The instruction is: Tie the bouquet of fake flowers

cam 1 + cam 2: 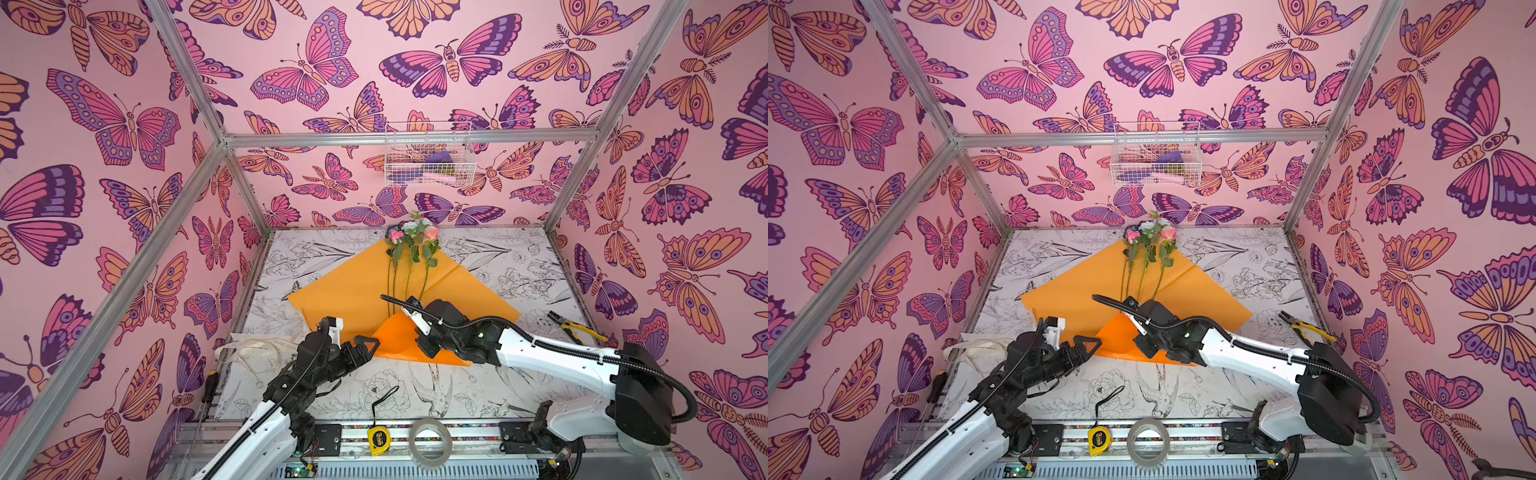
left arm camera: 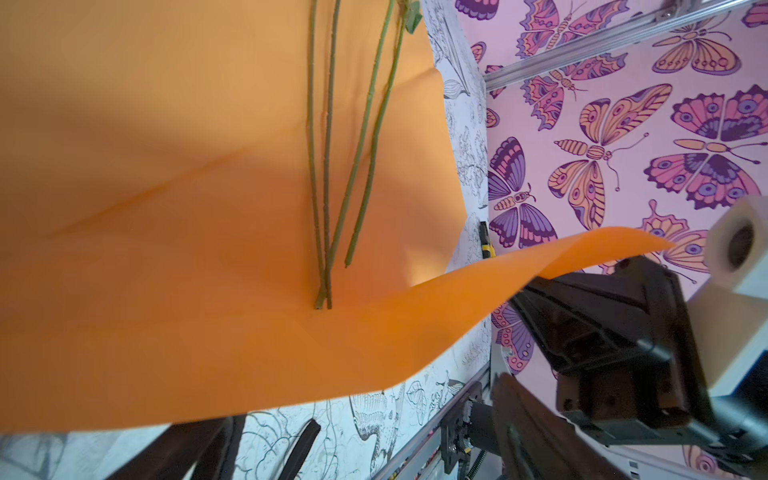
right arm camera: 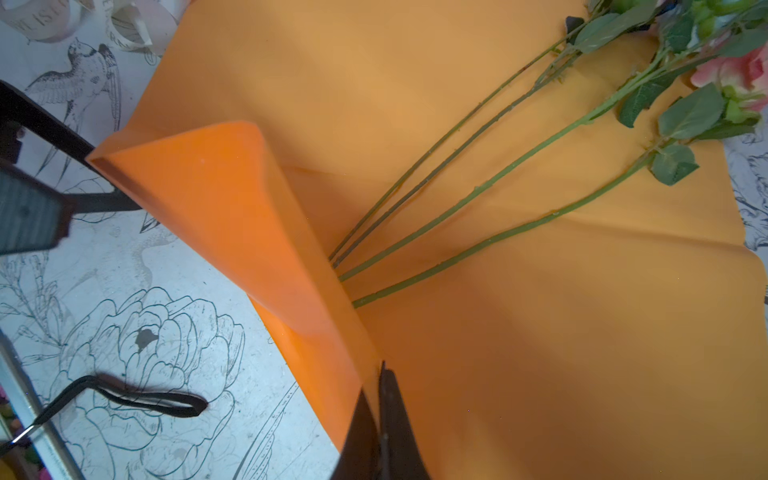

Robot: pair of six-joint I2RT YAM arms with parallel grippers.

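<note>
right gripper (image 3: 381, 374) clamped tight on lifted near corner of orange paper (image 1: 345, 291); left gripper (image 1: 366, 345) wide open, empty, just beside fold. flowers (image 1: 411, 245) centre frame, lying on paper.

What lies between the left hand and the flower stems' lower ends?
The curled corner of the orange wrapping paper, in the right wrist view.

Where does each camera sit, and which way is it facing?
Both top views: high in front, looking down toward the back wall; left arm, right arm show.
Left wrist: on the left arm, facing the stems on the orange paper; right gripper shows.
Right wrist: on the right arm, facing the flowers; right gripper pinches the paper's lifted flap.
Shared: four stems on the paper.
</note>
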